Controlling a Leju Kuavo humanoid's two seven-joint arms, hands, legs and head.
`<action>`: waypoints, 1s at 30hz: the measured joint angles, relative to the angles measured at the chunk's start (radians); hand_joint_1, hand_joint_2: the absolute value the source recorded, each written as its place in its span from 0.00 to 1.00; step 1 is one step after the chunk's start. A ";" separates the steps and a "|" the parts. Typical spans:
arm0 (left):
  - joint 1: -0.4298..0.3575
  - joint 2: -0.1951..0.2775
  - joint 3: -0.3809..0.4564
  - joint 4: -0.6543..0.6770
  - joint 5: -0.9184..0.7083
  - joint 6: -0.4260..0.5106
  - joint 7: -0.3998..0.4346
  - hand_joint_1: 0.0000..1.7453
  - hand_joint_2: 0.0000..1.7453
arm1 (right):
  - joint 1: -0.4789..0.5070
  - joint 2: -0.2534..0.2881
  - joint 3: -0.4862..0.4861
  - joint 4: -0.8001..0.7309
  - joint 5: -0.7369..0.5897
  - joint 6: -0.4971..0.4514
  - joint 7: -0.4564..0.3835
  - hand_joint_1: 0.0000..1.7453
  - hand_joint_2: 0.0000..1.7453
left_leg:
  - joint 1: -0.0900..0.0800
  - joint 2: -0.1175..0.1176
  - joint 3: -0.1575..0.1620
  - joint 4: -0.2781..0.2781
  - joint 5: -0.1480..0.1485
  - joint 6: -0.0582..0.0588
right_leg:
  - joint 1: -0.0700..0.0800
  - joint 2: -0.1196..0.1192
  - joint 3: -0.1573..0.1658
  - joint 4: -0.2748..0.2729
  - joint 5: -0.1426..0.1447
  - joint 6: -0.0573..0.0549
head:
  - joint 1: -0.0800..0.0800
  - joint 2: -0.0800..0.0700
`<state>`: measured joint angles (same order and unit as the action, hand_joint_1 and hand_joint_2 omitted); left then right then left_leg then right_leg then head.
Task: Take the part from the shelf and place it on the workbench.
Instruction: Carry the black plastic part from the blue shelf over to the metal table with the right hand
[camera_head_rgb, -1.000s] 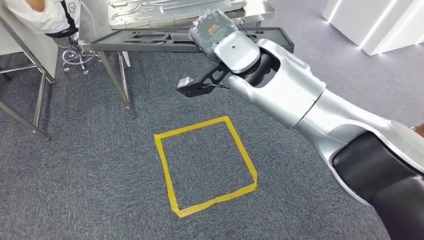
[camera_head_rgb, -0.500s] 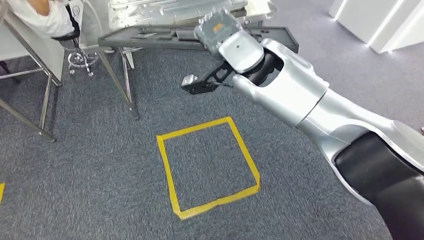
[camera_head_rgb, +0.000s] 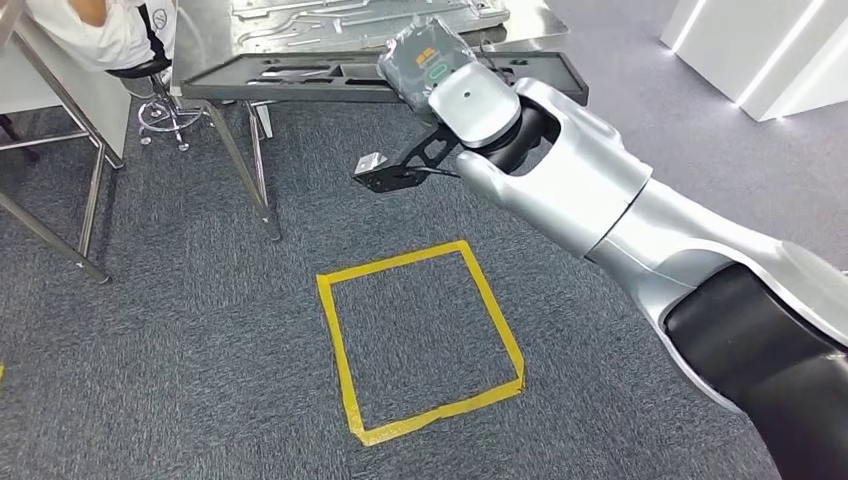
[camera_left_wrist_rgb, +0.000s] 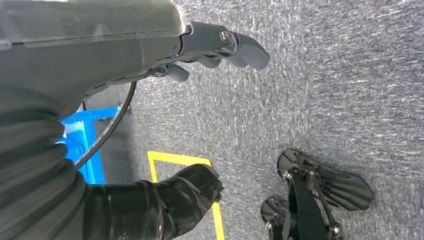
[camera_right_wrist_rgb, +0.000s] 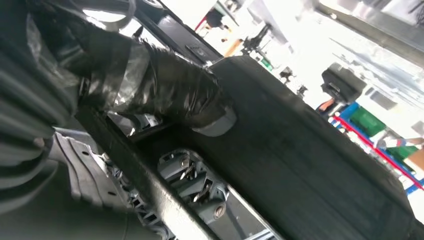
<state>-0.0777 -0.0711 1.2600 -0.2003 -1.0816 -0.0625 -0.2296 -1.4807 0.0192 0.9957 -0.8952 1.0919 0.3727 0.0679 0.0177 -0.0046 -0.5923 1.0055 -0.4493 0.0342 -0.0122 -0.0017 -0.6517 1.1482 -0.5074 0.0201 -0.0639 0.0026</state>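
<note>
From the head view, the robot's right hand (camera_head_rgb: 425, 65) reaches toward a steel workbench (camera_head_rgb: 200, 45), carrying a long dark tray-like part (camera_head_rgb: 300, 82) level with the bench's near edge; the wrist hides the fingers here. A yellow taped square (camera_head_rgb: 420, 340) marks the carpet (camera_head_rgb: 150, 330) below, with open floor all around it, while the bench legs (camera_head_rgb: 245, 165) and a stool (camera_head_rgb: 155, 105), with a seated person (camera_head_rgb: 85, 30) at the far left, crowd that side. The left wrist view shows the left hand (camera_left_wrist_rgb: 215, 47) hanging over carpet, fingers curled loosely and holding nothing. In the right wrist view, the thick thumb (camera_right_wrist_rgb: 170, 92) presses down on the part's broad dark face, so the hand appears clamped on it. The risk, judged from here: the long part overhangs far past the grip and could tip or slide, or its far end could catch the bench edge if it goes in too low.
</note>
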 joint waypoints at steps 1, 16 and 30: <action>0.000 0.000 0.000 0.000 0.000 -0.001 0.000 0.00 1.00 | -0.001 0.000 0.000 0.001 0.002 0.000 0.000 1.00 1.00 | -0.001 0.000 0.004 0.000 -0.003 0.003 | 0.000 0.001 -0.038 0.066 -0.026 0.002 | 0.000 0.000; -0.001 -0.007 -0.003 0.000 -0.029 0.002 0.003 0.00 1.00 | -0.008 0.008 0.000 0.019 0.013 -0.003 -0.010 1.00 1.00 | 0.000 -0.002 -0.041 0.217 -0.062 -0.047 | 0.005 -0.001 0.056 -0.140 0.064 -0.058 | 0.001 0.000; 0.010 -0.008 -0.024 -0.001 -0.038 0.008 0.002 0.00 1.00 | -0.007 0.025 0.004 0.037 0.025 -0.005 -0.011 1.00 1.00 | -0.003 0.004 -0.051 -0.022 0.072 -0.009 | 0.000 0.006 0.101 0.035 0.011 -0.005 | 0.002 0.000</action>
<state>-0.0677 -0.0790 1.2356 -0.2010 -1.1200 -0.0542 -0.2272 -1.4880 0.0437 0.9995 -0.8583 1.1169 0.3680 0.0568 0.0151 -0.0006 -0.6436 0.9835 -0.3774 0.0255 -0.0118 0.0042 -0.5510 1.1836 -0.4965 0.0155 -0.0623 0.0027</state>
